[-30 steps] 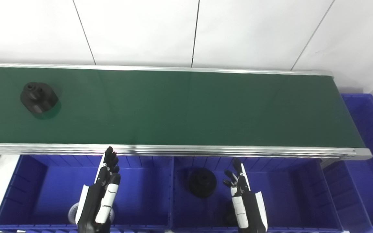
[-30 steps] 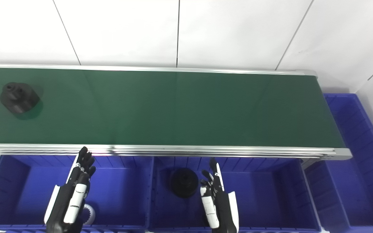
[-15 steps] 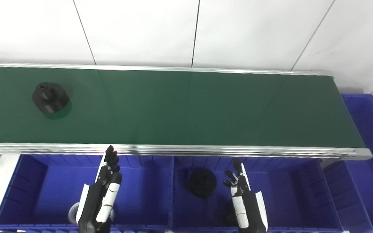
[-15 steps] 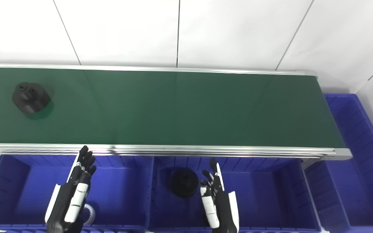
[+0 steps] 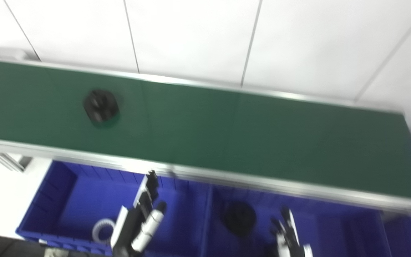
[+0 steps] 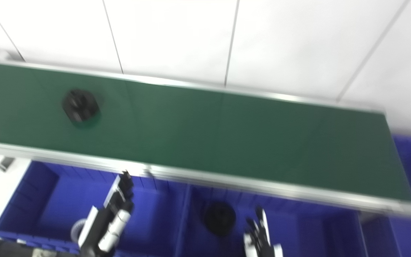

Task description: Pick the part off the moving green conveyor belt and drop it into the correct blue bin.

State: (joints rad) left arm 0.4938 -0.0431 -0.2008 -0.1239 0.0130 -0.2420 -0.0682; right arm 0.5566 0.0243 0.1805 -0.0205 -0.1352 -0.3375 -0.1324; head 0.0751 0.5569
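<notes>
A black round part (image 5: 101, 106) rides on the green conveyor belt (image 5: 227, 132), toward its left end; it also shows in the right eye view (image 6: 81, 106). My left hand (image 5: 142, 217) hovers open over the left blue bin (image 5: 66, 192), well in front of the belt and to the right of the part. My right hand (image 5: 288, 239) is open and empty, low over the middle blue bin (image 5: 334, 228). Both frames are blurred.
A black disc-shaped part (image 5: 239, 218) lies in the middle bin. A white ring (image 5: 102, 229) lies in the left bin. Another blue bin (image 6: 410, 150) stands past the belt's right end. A white wall runs behind the belt.
The camera has swung left and tilted, so the whole picture shifted. The black part has travelled rightward along the belt. Both hands stay open over the bins.
</notes>
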